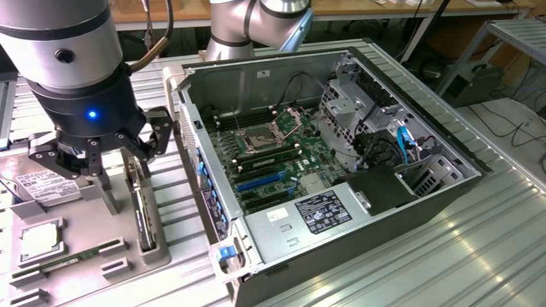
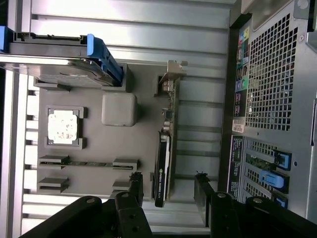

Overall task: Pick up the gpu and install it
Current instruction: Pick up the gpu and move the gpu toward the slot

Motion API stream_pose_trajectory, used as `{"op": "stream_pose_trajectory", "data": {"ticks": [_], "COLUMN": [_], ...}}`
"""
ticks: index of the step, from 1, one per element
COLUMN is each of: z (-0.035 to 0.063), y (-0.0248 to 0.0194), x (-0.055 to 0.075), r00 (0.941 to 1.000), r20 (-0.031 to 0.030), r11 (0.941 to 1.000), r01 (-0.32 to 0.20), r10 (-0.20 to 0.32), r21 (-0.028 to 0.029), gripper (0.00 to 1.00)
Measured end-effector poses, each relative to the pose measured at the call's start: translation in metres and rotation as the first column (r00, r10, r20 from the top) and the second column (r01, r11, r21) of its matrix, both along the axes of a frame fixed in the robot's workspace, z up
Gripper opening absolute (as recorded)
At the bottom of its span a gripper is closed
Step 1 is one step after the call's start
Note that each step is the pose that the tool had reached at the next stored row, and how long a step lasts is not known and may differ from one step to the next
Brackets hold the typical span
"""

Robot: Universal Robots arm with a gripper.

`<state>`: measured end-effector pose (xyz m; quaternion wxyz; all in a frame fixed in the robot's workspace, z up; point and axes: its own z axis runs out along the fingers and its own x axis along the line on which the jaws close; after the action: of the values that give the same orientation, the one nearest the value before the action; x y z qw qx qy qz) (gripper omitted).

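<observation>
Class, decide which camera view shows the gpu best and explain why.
The wrist view: the gpu stands on edge in its holder, whole length visible. The exterior view shows it foreshortened, one end behind the gripper.

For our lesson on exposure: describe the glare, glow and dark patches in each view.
Exterior view: the table gleams pale; a blue light glows on the arm. Wrist view: the table glares white; the end effector is almost black.
</observation>
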<state>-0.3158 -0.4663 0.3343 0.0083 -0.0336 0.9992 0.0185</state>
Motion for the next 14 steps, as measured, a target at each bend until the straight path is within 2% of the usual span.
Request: {"op": "stream_pose_trajectory", "data": {"ticks": [6, 14], "z": [-0.0030, -0.0096], "y": [-0.0001, 0.0000], "x": [0.0009, 0.0011], "r00": [1.0000, 0.9995], "r20": [0.0000, 0.0000], "r11": [1.0000, 0.9995], "r01": [0.001, 0.030], "r10": [-0.001, -0.030], "r21": [0.0000, 0.0000], "gripper": [0.54, 0.54]}}
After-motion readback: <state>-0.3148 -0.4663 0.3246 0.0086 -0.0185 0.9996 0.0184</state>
